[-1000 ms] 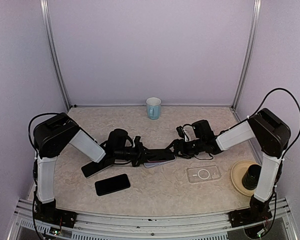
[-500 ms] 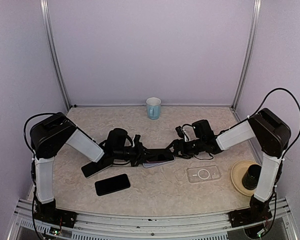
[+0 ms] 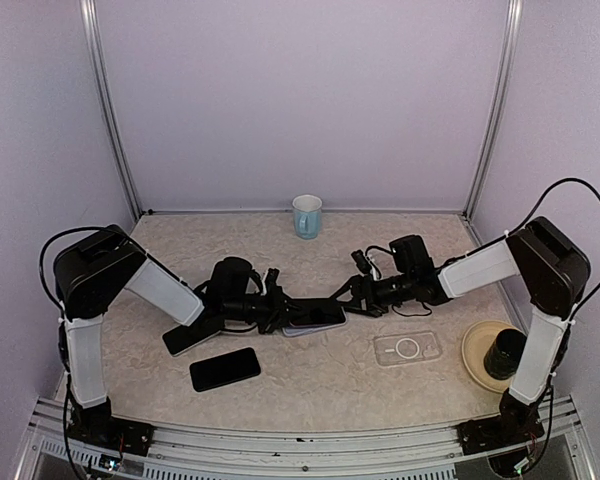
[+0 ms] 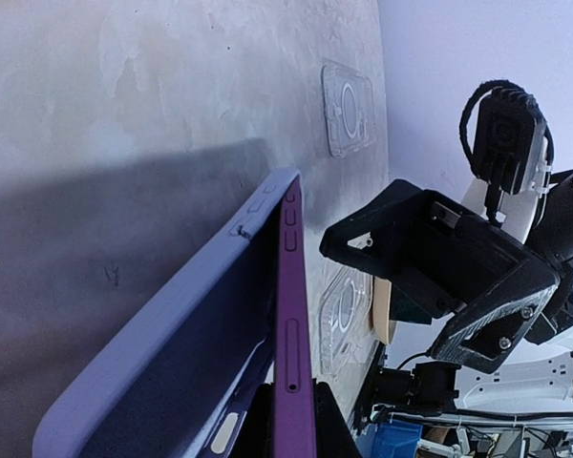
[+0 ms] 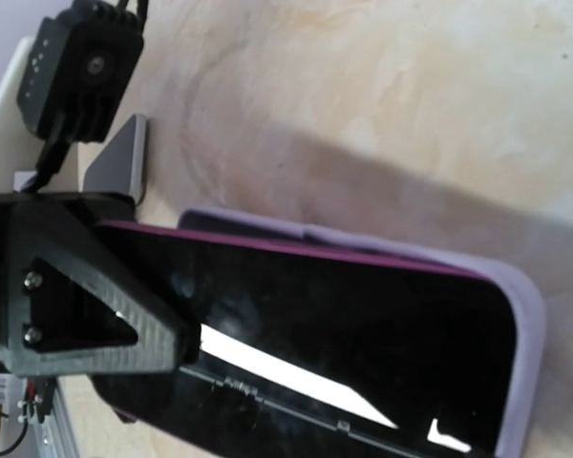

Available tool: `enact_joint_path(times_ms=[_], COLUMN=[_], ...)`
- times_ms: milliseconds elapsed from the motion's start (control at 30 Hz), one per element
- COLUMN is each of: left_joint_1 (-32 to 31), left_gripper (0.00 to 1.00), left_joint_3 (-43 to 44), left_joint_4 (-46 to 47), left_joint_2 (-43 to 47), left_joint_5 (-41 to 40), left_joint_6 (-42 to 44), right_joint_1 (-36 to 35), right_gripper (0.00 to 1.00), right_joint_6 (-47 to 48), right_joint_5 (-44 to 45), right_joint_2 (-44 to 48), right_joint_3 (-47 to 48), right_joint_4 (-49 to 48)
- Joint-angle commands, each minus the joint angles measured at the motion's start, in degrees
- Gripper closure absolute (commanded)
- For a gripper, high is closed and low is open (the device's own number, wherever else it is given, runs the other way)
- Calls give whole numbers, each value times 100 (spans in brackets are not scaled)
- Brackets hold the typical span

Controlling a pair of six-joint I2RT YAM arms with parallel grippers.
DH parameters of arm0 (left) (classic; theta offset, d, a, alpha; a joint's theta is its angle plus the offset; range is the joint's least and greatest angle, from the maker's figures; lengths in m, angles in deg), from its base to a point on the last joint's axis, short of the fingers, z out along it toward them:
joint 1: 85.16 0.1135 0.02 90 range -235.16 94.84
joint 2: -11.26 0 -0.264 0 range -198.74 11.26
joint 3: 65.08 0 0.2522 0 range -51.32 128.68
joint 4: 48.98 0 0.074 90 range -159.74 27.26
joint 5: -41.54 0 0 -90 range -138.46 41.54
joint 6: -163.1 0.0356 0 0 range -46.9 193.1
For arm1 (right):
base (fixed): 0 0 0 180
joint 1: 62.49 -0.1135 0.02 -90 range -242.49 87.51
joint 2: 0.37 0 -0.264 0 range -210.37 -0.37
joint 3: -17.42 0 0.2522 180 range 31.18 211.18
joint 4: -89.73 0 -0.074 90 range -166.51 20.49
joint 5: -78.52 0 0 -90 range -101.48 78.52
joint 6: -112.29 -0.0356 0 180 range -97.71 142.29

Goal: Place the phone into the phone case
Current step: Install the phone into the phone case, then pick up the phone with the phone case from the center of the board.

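A purple-edged phone (image 3: 318,314) with a black screen (image 5: 344,324) sits tilted over a lavender phone case (image 3: 302,330) at the table's middle. In the left wrist view the phone's edge (image 4: 293,315) meets the case (image 4: 172,343) at the far end, and the near end is lifted off it. My left gripper (image 3: 278,311) is shut on the phone's near end (image 4: 301,420). My right gripper (image 3: 353,296) stands open at the phone's other end, and one of its fingers (image 4: 430,267) hovers just beyond the phone. Its own fingertips do not show clearly in the right wrist view.
A black phone (image 3: 225,368) lies near the front left, and another dark slab (image 3: 188,339) lies under my left arm. A clear case (image 3: 407,349) sits right of centre. A tan plate (image 3: 477,352) holds a black cylinder (image 3: 502,352). A blue cup (image 3: 307,216) stands at the back wall.
My left gripper has lifted the phone slightly over the case. The right gripper has shifted a little and stays open.
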Motion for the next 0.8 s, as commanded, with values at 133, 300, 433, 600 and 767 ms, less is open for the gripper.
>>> enact_joint_path(times_ms=[133,300,433,600,767], left_joint_1=[-30,-30,-30,-39,-73], left_gripper=[100,100,100,100,100], left_joint_3=[-120,-184,-213,-243,-226], left_joint_4=[90,302,480,821,1023], left_joint_2=[402,499,576,644,734], left_joint_5=[88,163,243,388,506], left_joint_6=[330,369,402,418,491], right_joint_1=[111,278,439,496,501], right_gripper=[22,21,21,21,22], right_joint_6=[148,218,242,262,217], right_joint_5=[-168,-193,-220,-283,-502], right_joint_2=[257,392,508,488,489], right_joint_3=[-76,-139,-240,-310,-358], right_joint_4=[70,102,80,41,-156])
